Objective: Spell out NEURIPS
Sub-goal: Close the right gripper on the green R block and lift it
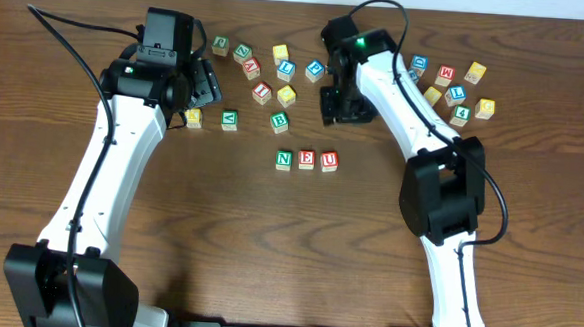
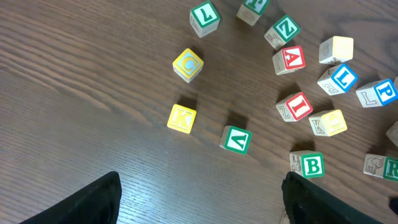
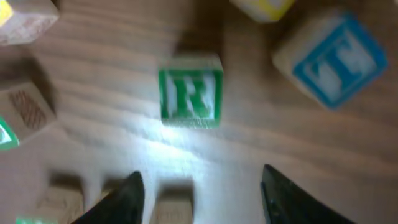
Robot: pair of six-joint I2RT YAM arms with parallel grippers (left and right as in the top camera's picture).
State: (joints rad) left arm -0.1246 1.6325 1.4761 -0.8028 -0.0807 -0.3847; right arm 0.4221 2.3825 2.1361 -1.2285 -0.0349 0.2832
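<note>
The green N (image 1: 284, 159), red E (image 1: 306, 160) and red U (image 1: 329, 161) cubes stand in a row at mid-table. The green R cube (image 3: 191, 98) lies on the wood just ahead of my open right gripper (image 3: 199, 193); in the overhead view that gripper (image 1: 340, 104) covers it. The red I cube (image 1: 262, 92) (image 2: 298, 106), the blue P cube (image 1: 315, 71) (image 2: 385, 92) and a yellow-faced cube (image 1: 287, 94) (image 2: 334, 122) lie among the loose cubes at the back. My left gripper (image 1: 204, 84) (image 2: 199, 202) is open and empty over bare wood.
Other loose cubes lie near the left gripper: yellow K (image 2: 181, 118), green V (image 2: 236, 139), green B (image 2: 311, 165), red A (image 2: 289, 60). A second cluster (image 1: 456, 87) sits at the back right. A blue-lettered cube (image 3: 336, 59) lies right of R.
</note>
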